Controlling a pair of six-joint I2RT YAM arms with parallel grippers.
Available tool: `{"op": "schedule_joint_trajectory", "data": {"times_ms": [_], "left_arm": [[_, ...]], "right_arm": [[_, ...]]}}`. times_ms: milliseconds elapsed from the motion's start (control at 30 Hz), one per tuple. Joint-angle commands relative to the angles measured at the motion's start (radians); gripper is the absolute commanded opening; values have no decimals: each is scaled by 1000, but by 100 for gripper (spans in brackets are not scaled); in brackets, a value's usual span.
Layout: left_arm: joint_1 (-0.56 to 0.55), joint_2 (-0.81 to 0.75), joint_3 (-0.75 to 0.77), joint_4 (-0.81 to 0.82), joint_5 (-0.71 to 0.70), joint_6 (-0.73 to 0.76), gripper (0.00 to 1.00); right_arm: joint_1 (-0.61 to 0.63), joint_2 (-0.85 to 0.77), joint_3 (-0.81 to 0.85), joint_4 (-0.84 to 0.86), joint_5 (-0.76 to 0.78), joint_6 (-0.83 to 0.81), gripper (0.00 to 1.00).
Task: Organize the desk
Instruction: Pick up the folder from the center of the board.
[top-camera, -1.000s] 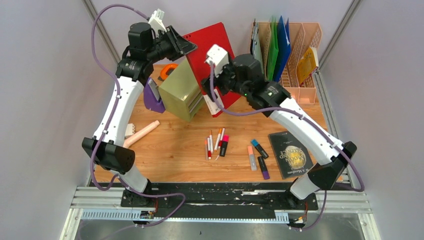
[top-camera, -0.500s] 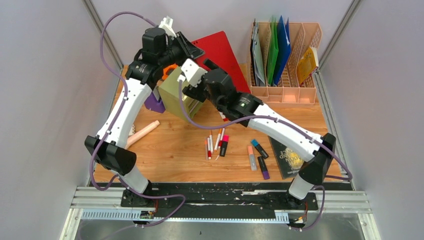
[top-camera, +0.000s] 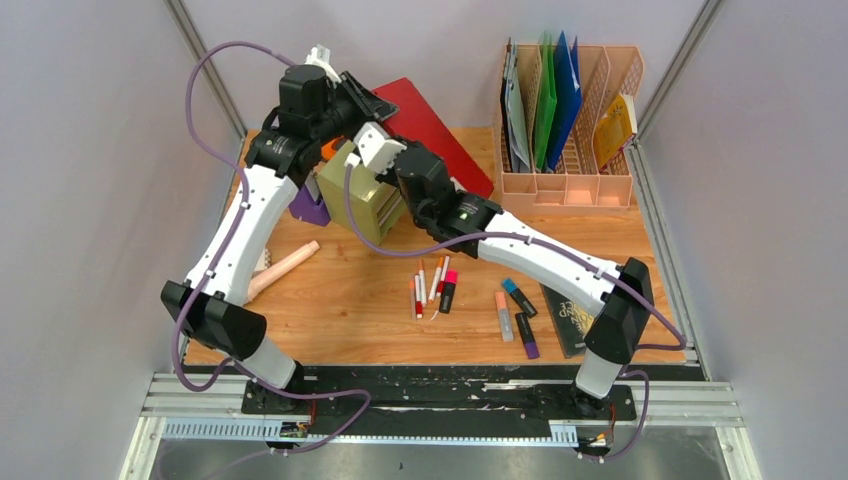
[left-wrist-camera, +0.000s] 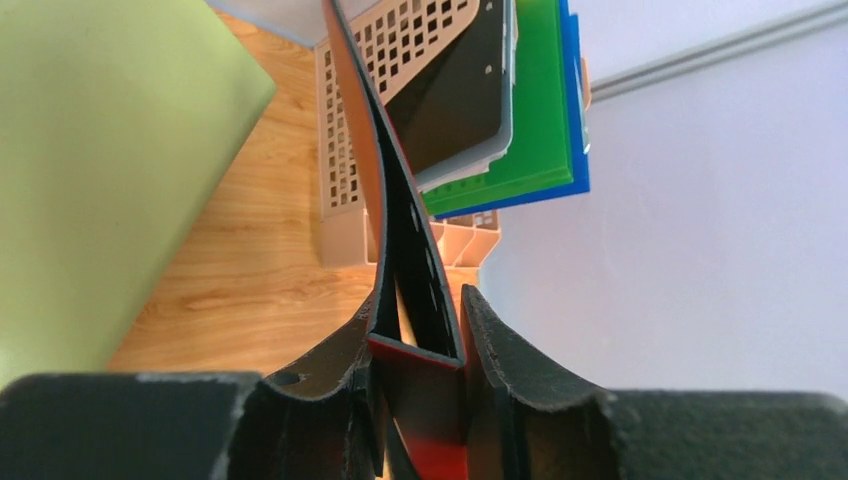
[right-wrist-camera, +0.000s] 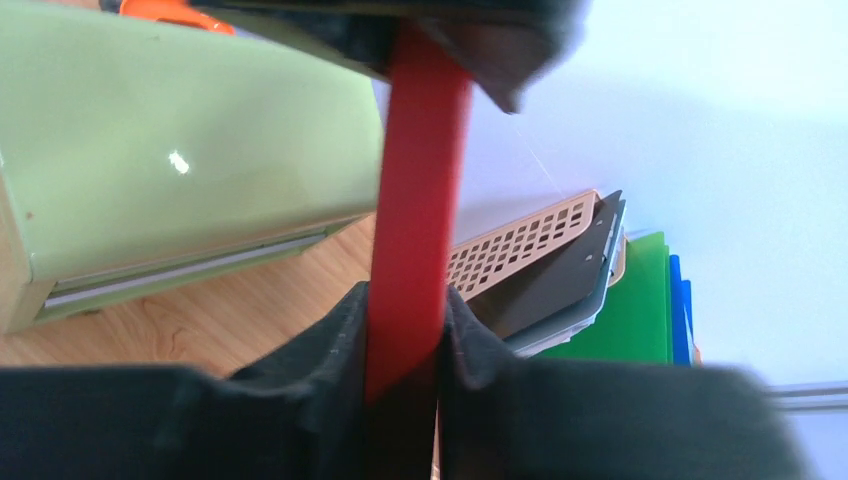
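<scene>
in the last second my right hand turned but stayed close to the chest (top-camera: 345, 190), and my right gripper (right-wrist-camera: 405, 300) went from wide open to pinched on the edge of the red folder (top-camera: 440, 135). the right wrist view showed both pads pressed flat on the red board. my left gripper (left-wrist-camera: 420, 320) had not changed: it was clamped on the folder near its spine, with the black inner face between the jaws. the folder itself had dropped lower and tilted back since a second ago. so both hands now had the same folder, held off the desk (top-camera: 350, 300) at the far left. i judged this to be a hand-over or a two-handed steadying before filing it, and the filing was not yet done. the desk lay under all of it, in front of my bases, and it was far from tidy. pens (top-camera: 430, 285) lay loose in the middle, highlighters (top-camera: 515, 310) just right of them, and a black book (top-camera: 565, 315) half hidden under my right arm. the chest stood just beside the folder and under my right wrist, so any swing toward the rack had to clear it. the rack's left slots already held a dark clipboard and green and blue files; a slot further right looked free, though i could not be sure. my two wrists were also very close together.
</scene>
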Motion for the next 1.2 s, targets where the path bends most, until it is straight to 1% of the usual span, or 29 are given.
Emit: {"op": "schedule_joint_trajectory", "data": {"times_ms": [0, 33, 67, 100, 133, 167, 200, 233, 300, 333, 367, 400, 433, 467, 500, 600, 667, 767, 867, 900, 1000, 1067, 1100, 1167], "left_arm": [[-2, -91, -5, 109, 59, 63, 10], [-2, -93, -13, 125, 75, 86, 12], [-1, -99, -17, 135, 84, 99, 19], [-1, -102, -26, 156, 104, 124, 22], [0, -106, -28, 163, 112, 136, 31], [1, -108, -32, 174, 126, 156, 35], [6, -111, -33, 183, 140, 165, 44], [10, -112, -37, 188, 148, 178, 48], [33, -115, -40, 203, 178, 191, 62], [41, -116, -39, 210, 193, 199, 66], [57, -116, -36, 213, 198, 204, 74], [66, -116, -31, 214, 208, 213, 78], [85, -116, -29, 215, 215, 217, 86], [95, -116, -23, 220, 228, 224, 90], [115, -117, -21, 222, 234, 231, 97], [152, -124, -15, 222, 252, 290, 100], [174, -137, -29, 224, 261, 348, 100], [192, -162, -69, 234, 284, 466, 100], [193, -183, -137, 262, 341, 540, 100], [193, -184, -150, 281, 380, 559, 100], [193, -169, -206, 319, 468, 553, 100], [193, -142, -229, 361, 556, 512, 100], [192, -133, -241, 396, 621, 470, 100], [188, -100, -256, 454, 690, 405, 100]], "right_arm": [[-17, -53, -24, 7, 28, -51, 6], [-18, -60, -27, 7, 26, -49, 0], [-20, -67, -32, 7, 23, -46, 0], [-22, -73, -33, 7, 21, -45, 0], [-26, -81, -36, 7, 20, -45, 0], [-29, -89, -40, 7, 18, -43, 0], [-32, -99, -45, 7, 14, -39, 0], [-35, -109, -48, 6, 8, -34, 0], [-45, -129, -55, -11, -8, -21, 0], [-52, -140, -56, -22, -18, -10, 0], [-58, -151, -57, -38, -33, 3, 0], [-64, -160, -56, -54, -48, 18, 0], [-70, -171, -56, -71, -64, 32, 0], [-78, -183, -55, -87, -83, 46, 0], [-87, -194, -49, -105, -96, 68, 0], [-138, -221, -8, -182, -180, 149, 0], [-197, -244, 39, -258, -259, 242, 0], [-342, -289, 112, -371, -509, 393, 0], [-512, -356, 126, -399, -817, 541, 0], [-576, -380, 118, -395, -920, 590, 0], [-752, -436, 74, -348, -1212, 741, 0], [-862, -455, 46, -292, -1388, 871, 0], [-910, -461, 25, -248, -1476, 964, 0], [-1014, -469, -30, -123, -1642, 1129, 0]]}}
